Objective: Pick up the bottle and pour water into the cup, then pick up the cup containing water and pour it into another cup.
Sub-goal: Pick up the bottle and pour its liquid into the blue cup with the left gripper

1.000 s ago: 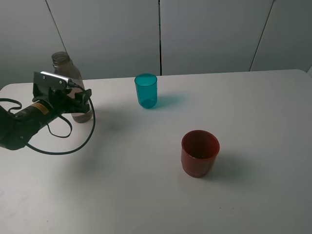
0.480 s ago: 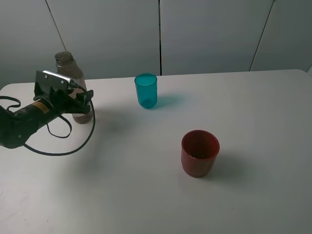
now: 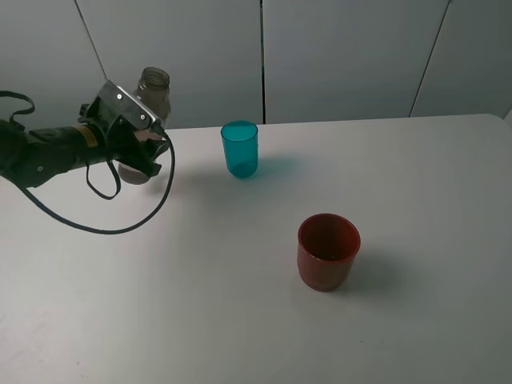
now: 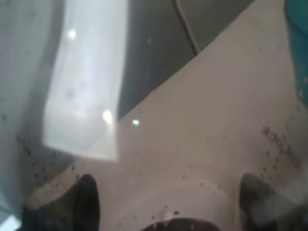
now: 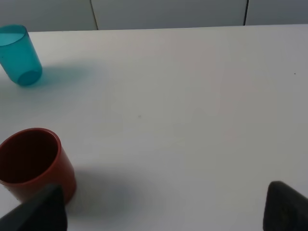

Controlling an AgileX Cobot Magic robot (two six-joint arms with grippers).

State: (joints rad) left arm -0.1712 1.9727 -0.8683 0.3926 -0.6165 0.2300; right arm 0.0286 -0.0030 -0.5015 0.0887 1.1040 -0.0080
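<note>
My left gripper point(image 3: 146, 150) is shut on the smoky grey-brown bottle point(image 3: 154, 88) and holds it off the table, tilted, to the left of the teal cup point(image 3: 240, 149). In the left wrist view the bottle point(image 4: 168, 183) fills the frame between the fingers point(image 4: 84, 202), with the teal cup's edge point(image 4: 299, 48) at one side. The dark-red cup point(image 3: 328, 250) stands upright nearer the front. The right wrist view shows the teal cup point(image 5: 19, 55), the red cup point(image 5: 33, 163) and my right gripper point(image 5: 163, 214), open and empty above the table. The right gripper is out of the exterior view.
The white table point(image 3: 240, 328) carries only the two cups. Grey wall panels point(image 3: 344, 56) stand behind its far edge. The left arm's black cable point(image 3: 120, 228) loops down over the table's left part.
My left gripper has lifted the bottle off the table, raised it and moved it right toward the teal cup, tilting it. The cups have not moved.
</note>
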